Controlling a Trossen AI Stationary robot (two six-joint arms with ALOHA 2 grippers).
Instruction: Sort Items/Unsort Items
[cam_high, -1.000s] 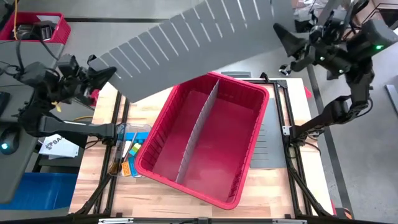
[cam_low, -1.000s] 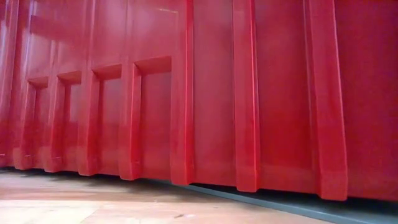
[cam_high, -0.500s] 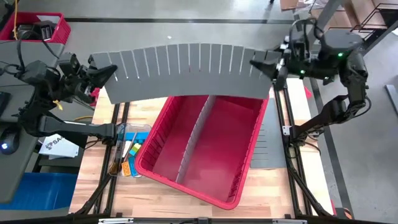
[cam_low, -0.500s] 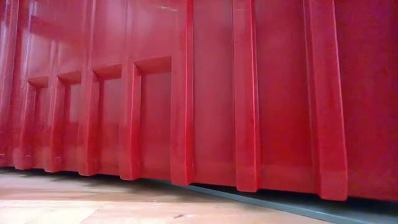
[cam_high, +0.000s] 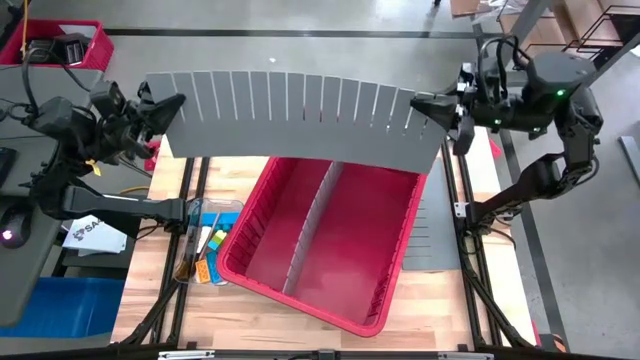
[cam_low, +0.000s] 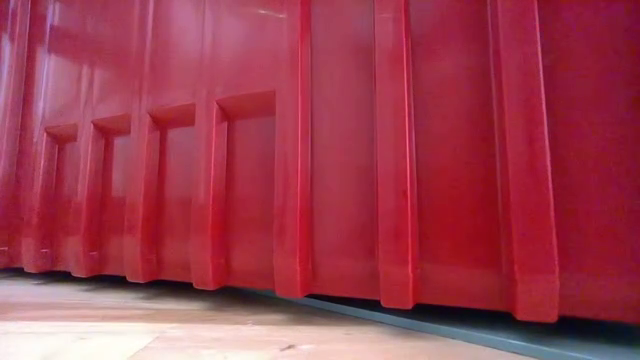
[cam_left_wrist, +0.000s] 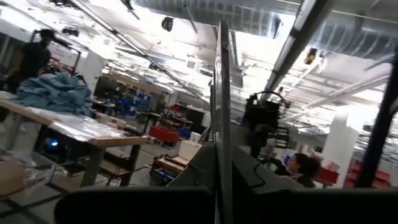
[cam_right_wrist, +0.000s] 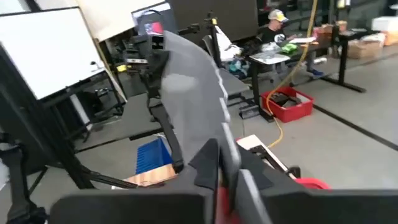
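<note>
A long grey slotted divider (cam_high: 300, 115) hangs in the air over the far end of the red bin (cam_high: 255, 190), slightly bowed, and spans from one gripper to the other. My left gripper (cam_high: 165, 105) is shut on its left end and my right gripper (cam_high: 432, 108) on its right end. The items (cam_high: 207, 250), small coloured pieces and thin dark sticks, lie on the table beside the bin's left wall. The low view shows the bin's ribbed red wall (cam_low: 340, 150). My left gripper pinches the divider's left end (cam_left_wrist: 222, 180) between its two fingers, coming level from the table's left. The sheet runs on from the fingers edge-on, lifted clear of the bin. My right gripper pinches the divider's right end (cam_right_wrist: 227, 155) between its two fingers, coming about level from the table's right. The sheet curves away from the fingers toward the left arm, clear of the bin.
The red bin stands askew on the wooden table, split by a grey partition (cam_high: 315, 230) along its length. A grey mat (cam_high: 425, 235) lies to its right. Another red basket (cam_high: 60, 45) and a blue box (cam_high: 70, 305) sit off the table's left side. People show in the room beyond.
The divider's right end has swung down from high at the far right, while its left end stayed in my left gripper; it now spans level between the arms. My right gripper has come down, tipped toward level and shut on that right end.
</note>
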